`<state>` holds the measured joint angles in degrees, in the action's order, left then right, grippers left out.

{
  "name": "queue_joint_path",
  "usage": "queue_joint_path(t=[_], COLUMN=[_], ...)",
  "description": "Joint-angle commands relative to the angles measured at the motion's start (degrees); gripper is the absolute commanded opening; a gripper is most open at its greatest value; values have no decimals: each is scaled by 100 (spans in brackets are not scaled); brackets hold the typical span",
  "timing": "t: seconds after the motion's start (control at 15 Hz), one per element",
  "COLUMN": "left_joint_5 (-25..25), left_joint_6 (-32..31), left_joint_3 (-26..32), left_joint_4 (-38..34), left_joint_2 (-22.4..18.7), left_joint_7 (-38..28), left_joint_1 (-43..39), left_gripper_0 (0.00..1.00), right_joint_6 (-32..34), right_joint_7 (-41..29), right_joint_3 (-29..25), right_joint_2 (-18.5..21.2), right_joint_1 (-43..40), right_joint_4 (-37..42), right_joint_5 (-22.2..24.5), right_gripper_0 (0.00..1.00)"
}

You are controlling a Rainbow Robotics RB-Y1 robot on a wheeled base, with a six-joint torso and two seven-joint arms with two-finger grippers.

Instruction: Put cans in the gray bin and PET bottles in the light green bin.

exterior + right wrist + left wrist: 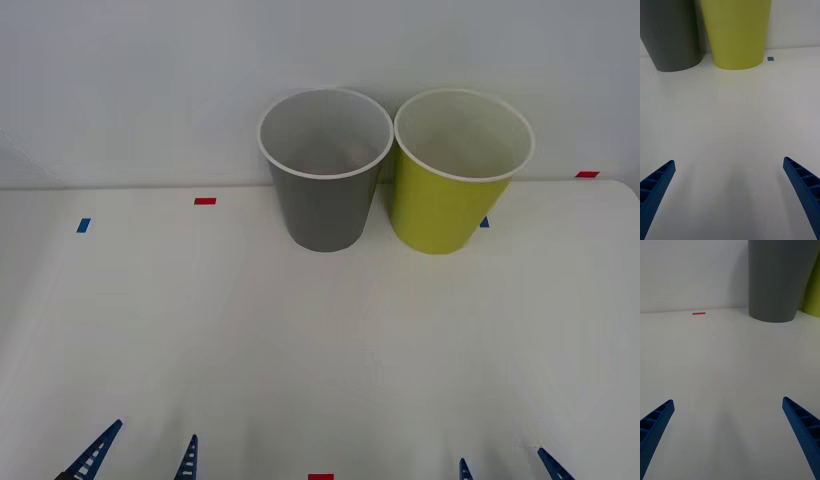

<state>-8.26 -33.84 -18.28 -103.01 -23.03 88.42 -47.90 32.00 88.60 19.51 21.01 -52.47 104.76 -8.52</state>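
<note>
The gray bin [325, 205] and the light green bin [445, 205] stand upright side by side at the back of the white table, gray to the left. Both look pale and bare inside as far as I can see. No cans or PET bottles are in view. My left gripper [155, 440] hovers open at the near left edge, with the gray bin [778, 277] ahead of it. Over at the near right, my right gripper [502, 460] is open too, facing the light green bin [737, 33]. Nothing lies between either pair of fingers.
Small tape marks dot the table: red [205, 201] and blue [83, 225] on the left, red [587, 174] at the far right, blue [484, 222] by the green bin. A white wall rises right behind the bins.
</note>
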Motion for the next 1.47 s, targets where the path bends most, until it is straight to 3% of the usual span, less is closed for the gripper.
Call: queue_joint_path(t=[0.07, 1.47], left_joint_5=[0, 0], left_joint_6=[0, 0], left_joint_3=[0, 0], left_joint_4=[0, 0], left_joint_2=[0, 0], left_joint_7=[0, 0], left_joint_1=[0, 0], left_gripper_0=[100, 100], right_joint_6=[-1, -1], right_joint_7=[0, 0], right_joint_3=[0, 0], right_joint_2=[0, 0], right_joint_1=[0, 0], right_joint_4=[0, 0], right_joint_5=[0, 0], right_gripper_0=[100, 100])
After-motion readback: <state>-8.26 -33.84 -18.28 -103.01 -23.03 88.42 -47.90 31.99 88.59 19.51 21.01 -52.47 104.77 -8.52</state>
